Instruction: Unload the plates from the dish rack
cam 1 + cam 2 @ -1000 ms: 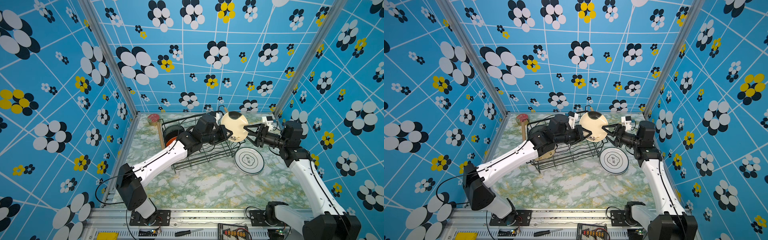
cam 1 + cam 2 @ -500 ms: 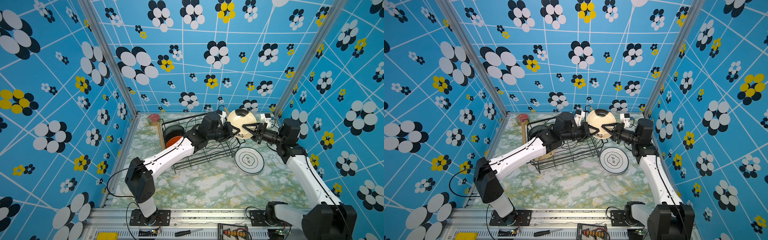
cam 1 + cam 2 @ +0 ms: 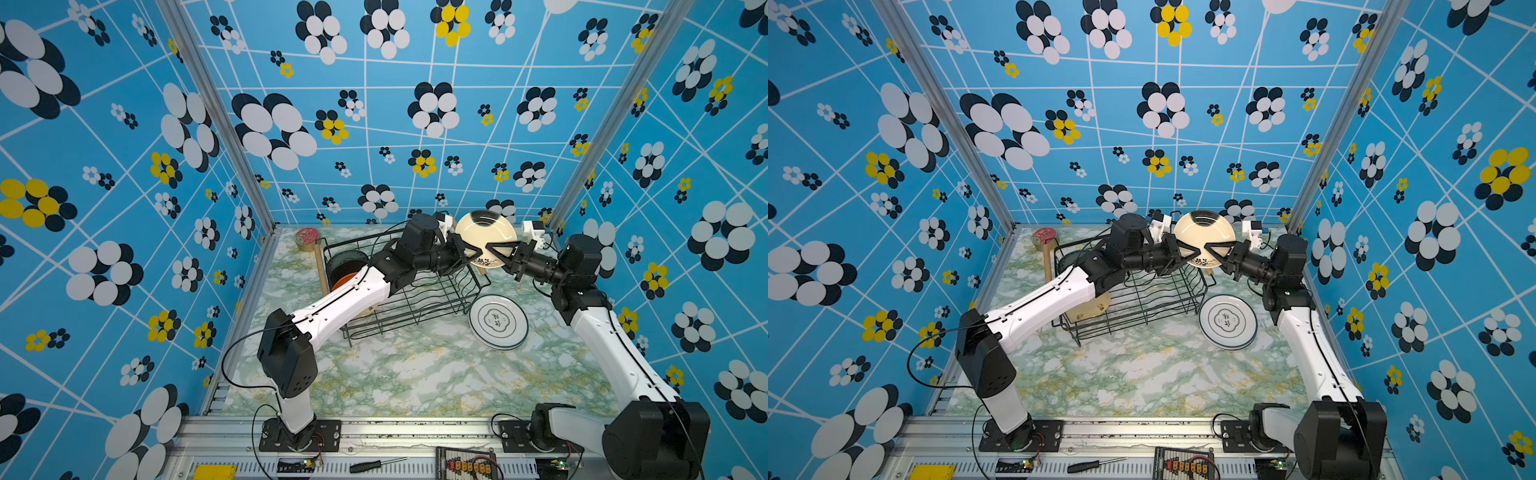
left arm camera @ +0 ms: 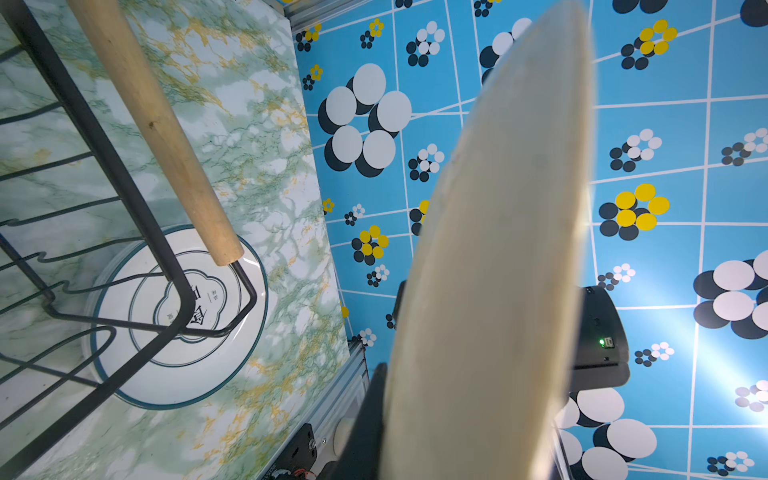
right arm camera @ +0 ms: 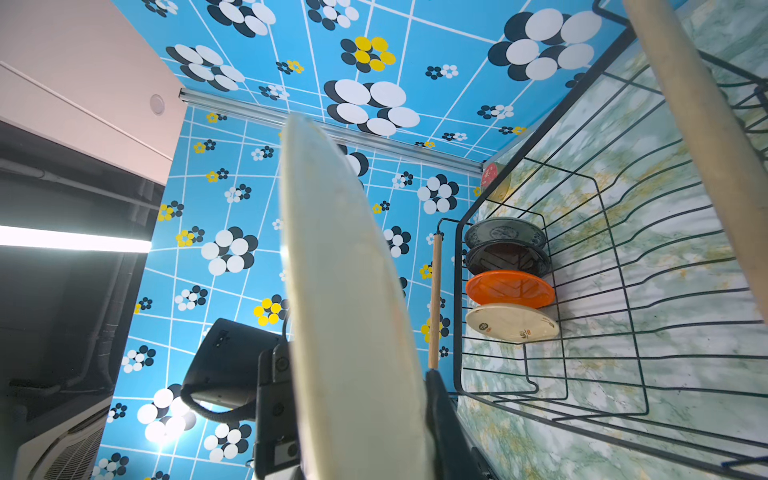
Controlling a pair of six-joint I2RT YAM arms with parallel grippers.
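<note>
- Cream plate (image 3: 484, 239) hangs in the air above the far right end of the dish rack (image 3: 415, 301), clear of the wires. It stands on edge with its face turned toward the near side in both top views, and both wrist views see it edge-on.
- left gripper (image 3: 471, 253) pinches the left part of the rim, jaws pressed onto it.
- right gripper (image 3: 492, 249) pinches the right part of the rim, jaws clamped on it too. The two tools face each other along a left-right line, tips close together low on the plate.
- Key relation: white plate (image 3: 498, 322) lies flat on the table just right of the rack's near right corner, below and nearer than the held plate. It is on the right arm's side, so the right arm is the nearer one.
- Judgement: mid-handover. The left tool probably needs to let go first, then the right one can tip the plate flat and lower it there.
- Left arm pose: stretched far and right across the rack, forearm over the wires, wrist about level.
- Right arm pose: rises from the near right base, elbow bent, wrist pointing left.
- Four smaller plates stand at the rack's left end, orange plate (image 5: 510, 289) among them.
</note>
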